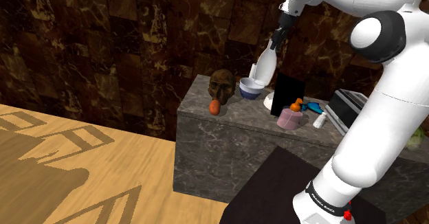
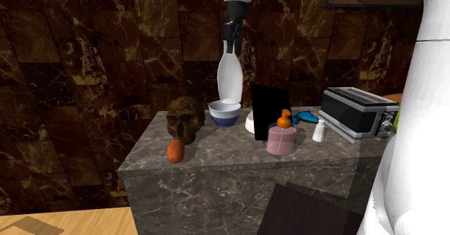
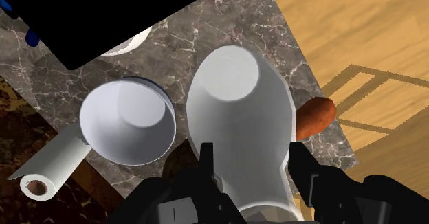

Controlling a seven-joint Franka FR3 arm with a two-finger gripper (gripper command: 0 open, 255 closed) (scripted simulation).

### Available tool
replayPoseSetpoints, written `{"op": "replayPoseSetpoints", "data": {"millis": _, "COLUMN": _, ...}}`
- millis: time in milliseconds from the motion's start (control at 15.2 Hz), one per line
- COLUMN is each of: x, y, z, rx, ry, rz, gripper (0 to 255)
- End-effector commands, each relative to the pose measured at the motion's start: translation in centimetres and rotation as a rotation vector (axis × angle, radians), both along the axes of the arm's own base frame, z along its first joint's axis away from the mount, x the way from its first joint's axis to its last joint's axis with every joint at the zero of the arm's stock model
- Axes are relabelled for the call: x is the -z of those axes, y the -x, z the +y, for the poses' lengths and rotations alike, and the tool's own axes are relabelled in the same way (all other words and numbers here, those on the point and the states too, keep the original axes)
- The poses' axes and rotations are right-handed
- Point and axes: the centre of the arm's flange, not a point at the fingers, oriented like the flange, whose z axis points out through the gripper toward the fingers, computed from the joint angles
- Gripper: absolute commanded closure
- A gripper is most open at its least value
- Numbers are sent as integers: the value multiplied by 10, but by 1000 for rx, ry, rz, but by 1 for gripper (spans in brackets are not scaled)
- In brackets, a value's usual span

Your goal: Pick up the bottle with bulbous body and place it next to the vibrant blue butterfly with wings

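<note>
A white bottle [image 1: 265, 66] [image 2: 229, 78] [image 3: 237, 119] with a bulbous body and a narrow neck hangs upright in the air over the marble counter [image 1: 227, 143] [image 2: 216, 165]. My black gripper [image 1: 278, 37] [image 2: 231, 42] [image 3: 254, 178] is shut on its neck from above. Its base hovers over the counter beside a blue-and-white bowl [image 1: 250, 88] [image 2: 224, 112] [image 3: 127, 123]. The blue butterfly [image 1: 314, 106] [image 2: 308, 116] [image 3: 31, 34] lies on the counter beyond a black box [image 1: 287, 95] [image 2: 269, 107] [image 3: 103, 16], close to the toaster.
A brown skull [image 1: 220, 88] [image 2: 185, 118] and an orange lump [image 1: 214, 107] [image 2: 174, 151] [image 3: 316, 116] sit at one end of the counter. A pink jar [image 1: 290, 117] [image 2: 281, 136], a small white shaker [image 1: 320, 121] [image 2: 319, 132] and a toaster [image 1: 347, 109] [image 2: 357, 111] crowd around the butterfly.
</note>
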Motion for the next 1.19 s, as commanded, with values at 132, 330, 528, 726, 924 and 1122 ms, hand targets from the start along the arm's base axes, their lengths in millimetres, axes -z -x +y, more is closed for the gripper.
{"op": "replayPoseSetpoints", "data": {"millis": 132, "x": -23, "y": 0, "z": 0, "rx": 0, "ry": 0, "rz": 0, "gripper": 255}}
{"op": "replayPoseSetpoints", "data": {"millis": 330, "x": -39, "y": 0, "z": 0, "rx": 0, "ry": 0, "rz": 0, "gripper": 255}}
{"op": "replayPoseSetpoints", "data": {"millis": 528, "x": -54, "y": 0, "z": 0, "rx": 0, "ry": 0, "rz": 0, "gripper": 255}}
{"op": "replayPoseSetpoints", "data": {"millis": 726, "x": -70, "y": 0, "z": 0, "rx": 0, "ry": 0, "rz": 0, "gripper": 255}}
{"op": "replayPoseSetpoints", "data": {"millis": 924, "x": -86, "y": 0, "z": 0, "rx": 0, "ry": 0, "rz": 0, "gripper": 255}}
{"op": "replayPoseSetpoints", "data": {"millis": 1122, "x": -102, "y": 0, "z": 0, "rx": 0, "ry": 0, "rz": 0, "gripper": 255}}
